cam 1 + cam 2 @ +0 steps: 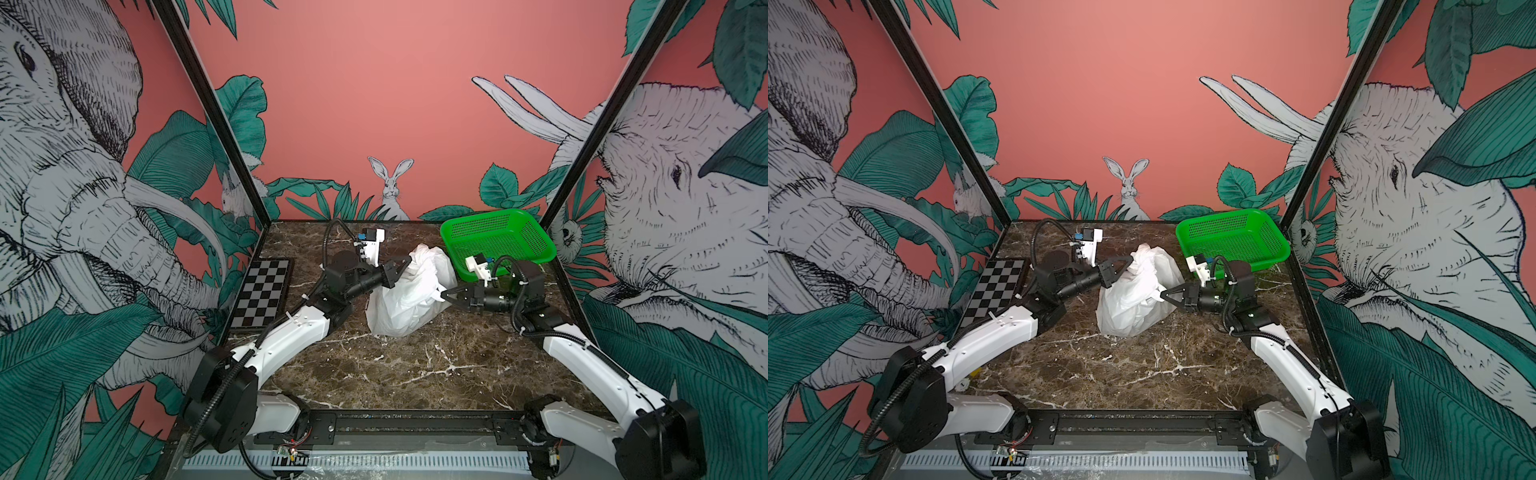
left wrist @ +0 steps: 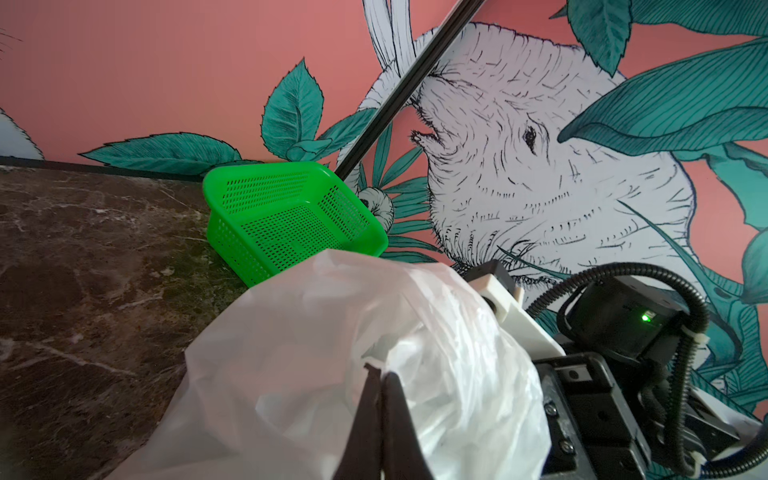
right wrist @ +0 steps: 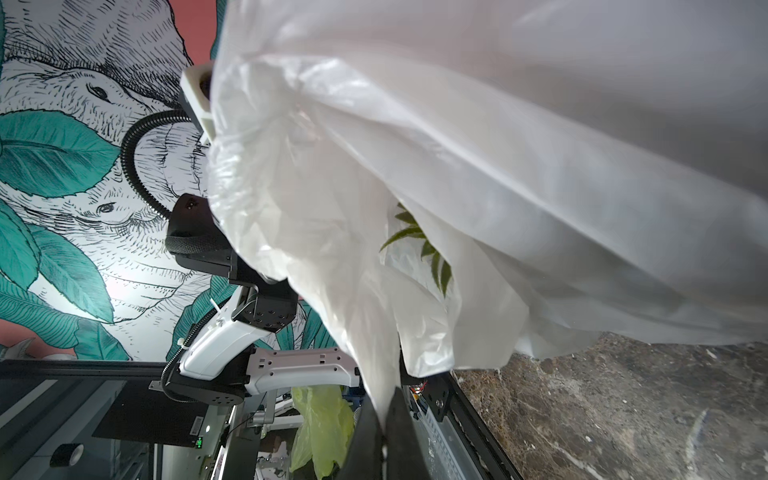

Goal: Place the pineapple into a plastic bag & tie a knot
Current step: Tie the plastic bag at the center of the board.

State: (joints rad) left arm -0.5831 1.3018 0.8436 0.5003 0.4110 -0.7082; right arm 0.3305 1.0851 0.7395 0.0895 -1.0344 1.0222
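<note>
Two robot arms grip a white bag at the centre of a dark marble desk, seen in both top views against a pink wall painted with elephants, leaves and a rabbit. The left hand reaches in from the left of the frame, its fingers pressed together on a fold at the bag's upper edge; the left wrist view shows the two dark fingers closed side by side with the crinkled film bunched at their tips. The right hand comes in from the right of the frame and pinches the bag's right side, lower down than the left hand's grip. In the right wrist view a strip of the film runs down between that hand's shut fingers, and the bag's mouth gapes enough to show green spiky leaves of the pineapple inside. The bag's lower end rests on the desk, while its upper part is drawn up between the two hands. A green mesh basket sits in the desk's far right corner, just behind the right arm's wrist and close to the bag; whether they touch cannot be told. A black-and-white checkerboard lies along the desk's left edge, beside the left arm and apart from the bag.
</note>
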